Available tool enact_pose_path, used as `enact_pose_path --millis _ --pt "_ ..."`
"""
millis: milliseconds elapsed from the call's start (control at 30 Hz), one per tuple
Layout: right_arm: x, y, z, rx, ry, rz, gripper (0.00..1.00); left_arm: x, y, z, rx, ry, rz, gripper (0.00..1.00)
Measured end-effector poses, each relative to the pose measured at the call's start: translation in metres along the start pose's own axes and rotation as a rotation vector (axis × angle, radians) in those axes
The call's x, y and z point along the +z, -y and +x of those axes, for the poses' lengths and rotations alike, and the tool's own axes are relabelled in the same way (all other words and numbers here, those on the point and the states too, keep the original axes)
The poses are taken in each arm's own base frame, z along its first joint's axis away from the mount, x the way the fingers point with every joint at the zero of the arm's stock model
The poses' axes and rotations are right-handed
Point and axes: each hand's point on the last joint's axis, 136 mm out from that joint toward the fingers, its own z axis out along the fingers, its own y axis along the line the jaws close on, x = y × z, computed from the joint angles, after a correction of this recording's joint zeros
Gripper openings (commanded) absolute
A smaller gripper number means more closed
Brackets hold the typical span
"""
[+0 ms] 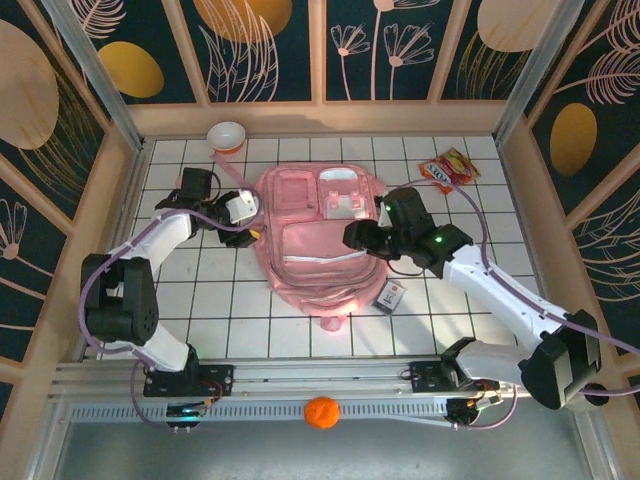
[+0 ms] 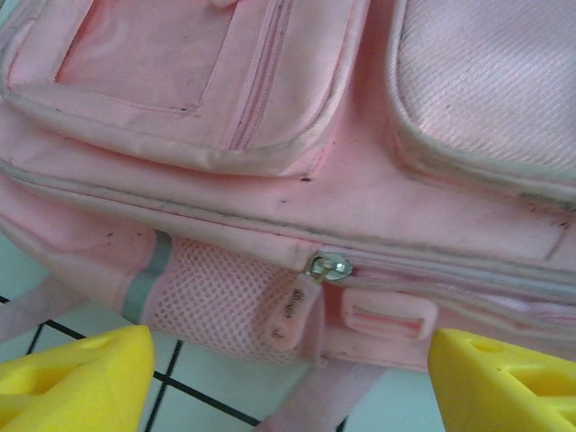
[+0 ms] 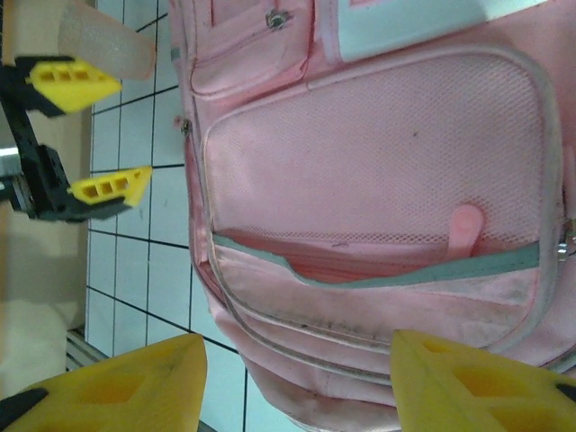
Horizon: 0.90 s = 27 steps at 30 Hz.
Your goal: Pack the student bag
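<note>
The large soft pink fabric backpack (image 1: 310, 250) lay flat mid-table on the white tiled table (image 1: 200, 300), front pockets up. The left gripper (image 1: 254, 222) stood just beside its left edge, yellow fingers spread wide with nothing between them. The right gripper (image 1: 352, 236) hung over its right half, likewise spread and empty. The left wrist view revealed a silver zipper slider (image 2: 326, 268) with a pink pull tab (image 2: 292, 313). The right wrist view showed the mesh front pocket (image 3: 378, 153).

Soft pink student bag (image 1: 305, 265), white-trimmed front pockets facing up, lying flat on tiled table (image 1: 230, 300)
</note>
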Motion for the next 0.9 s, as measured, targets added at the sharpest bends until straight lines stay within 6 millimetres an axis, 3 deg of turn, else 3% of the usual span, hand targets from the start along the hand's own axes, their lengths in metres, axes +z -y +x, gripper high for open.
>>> enact_pose_path --millis 133,233,333,433,600,800,900 --pt "0.009 -0.020 0.021 -0.157 -0.038 0.021 0.54 0.009 -0.001 0.010 0.025 -0.037 0.026 0.78" --pt "0.020 -0.036 0.034 -0.343 -0.065 0.059 0.55 0.012 0.001 0.016 0.025 -0.060 0.035 0.80" --pt "0.037 -0.041 0.044 -0.562 -0.082 0.147 0.55 0.011 -0.002 0.019 0.028 -0.068 0.017 0.82" --pt "0.060 -0.031 0.056 -0.791 -0.109 0.265 0.57 0.005 -0.004 0.032 -0.003 -0.074 -0.009 0.82" --pt "0.098 0.002 0.077 -1.108 -0.209 0.435 0.62 -0.015 -0.009 0.051 -0.059 -0.072 -0.088 0.84" --pt "0.114 0.010 0.063 -1.259 -0.190 0.491 0.62 -0.025 -0.013 0.043 -0.062 -0.034 -0.142 0.85" --pt "0.118 0.008 0.057 -1.290 -0.174 0.490 0.50 -0.025 -0.013 0.039 -0.070 -0.010 -0.146 0.84"
